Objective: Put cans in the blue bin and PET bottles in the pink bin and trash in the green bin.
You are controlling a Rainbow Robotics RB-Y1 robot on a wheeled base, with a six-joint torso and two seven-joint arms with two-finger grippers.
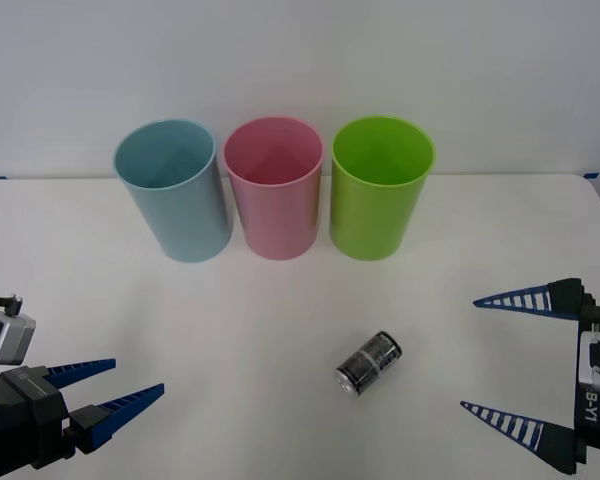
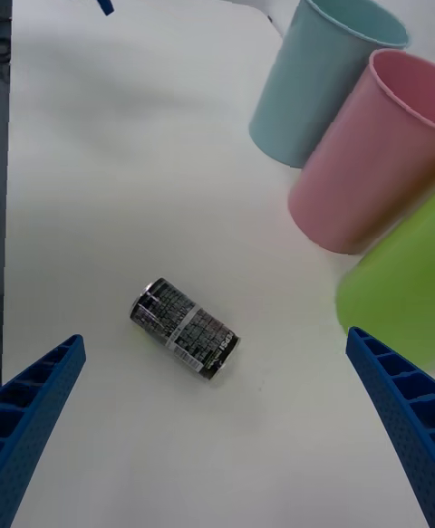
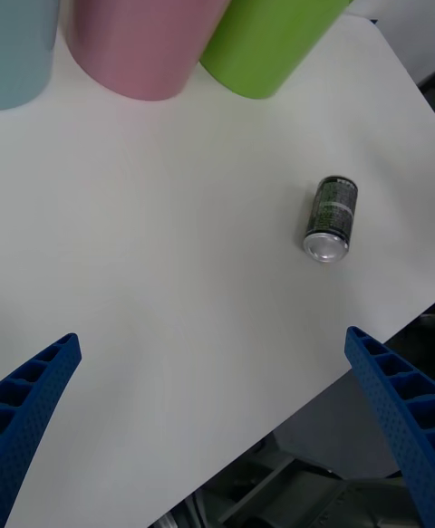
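A small dark can [image 1: 369,364] [image 2: 185,328] [image 3: 330,219] lies on its side on the white table, right of centre and near the front. Three tall bins stand in a row at the back: blue bin [image 1: 174,190] [image 2: 319,71] on the left, pink bin [image 1: 276,187] [image 2: 370,158] [image 3: 149,14] in the middle, green bin [image 1: 379,187] [image 2: 391,288] [image 3: 278,14] on the right. My right gripper [image 1: 507,355] hovers open just right of the can, nothing between its fingers. My left gripper [image 1: 108,390] is open at the front left, far from the can.
The white table [image 1: 230,340] runs wide between the can and the bins. Its front edge [image 3: 299,419] shows in the left wrist view, with floor beyond. A plain wall rises behind the bins.
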